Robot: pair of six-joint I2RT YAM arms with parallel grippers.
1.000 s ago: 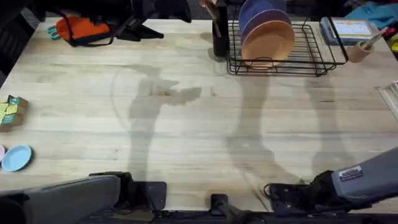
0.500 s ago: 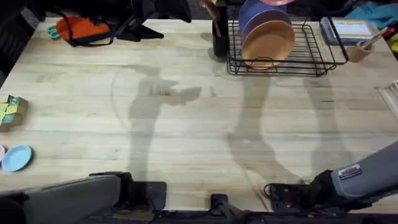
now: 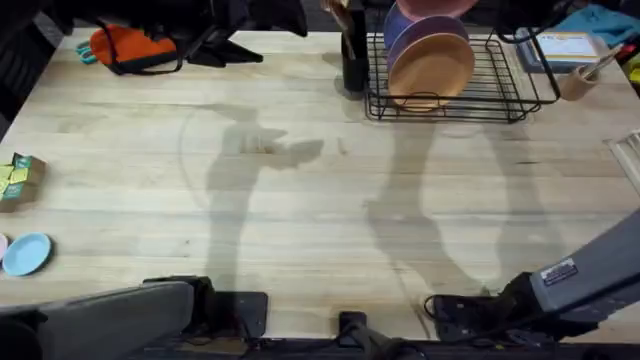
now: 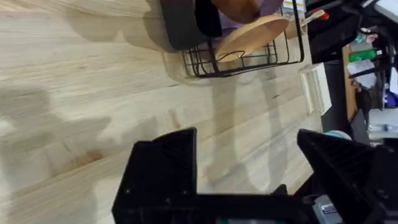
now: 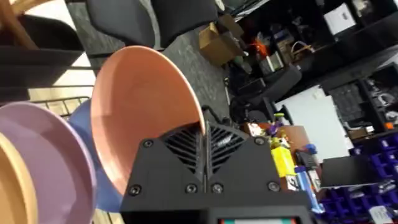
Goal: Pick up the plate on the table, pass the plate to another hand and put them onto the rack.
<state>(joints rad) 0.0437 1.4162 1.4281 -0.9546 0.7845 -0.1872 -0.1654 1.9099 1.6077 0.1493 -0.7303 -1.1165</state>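
Plate [image 5: 140, 112] first: the salmon-pink one is held on edge in the right arm's fingers [image 5: 203, 134], which are pinched together on its rim, just behind the purple plate [image 5: 43, 155] and a blue plate [image 5: 87, 124]. From overhead its pink edge [image 3: 440, 8] peeks over the back of the rack [image 3: 500, 80], so the pickup looks finished; what seems left is lowering it into a slot and letting go. Whether its bottom edge already sits between the wires I cannot tell, since the other plates and the camera's own housing cover it. An orange plate [image 3: 432, 68] stands at the front of the rack. The left arm's fingers [image 4: 249, 168] are spread wide with nothing between them, high over the bare tabletop [image 3: 300, 190], to the left of the rack.
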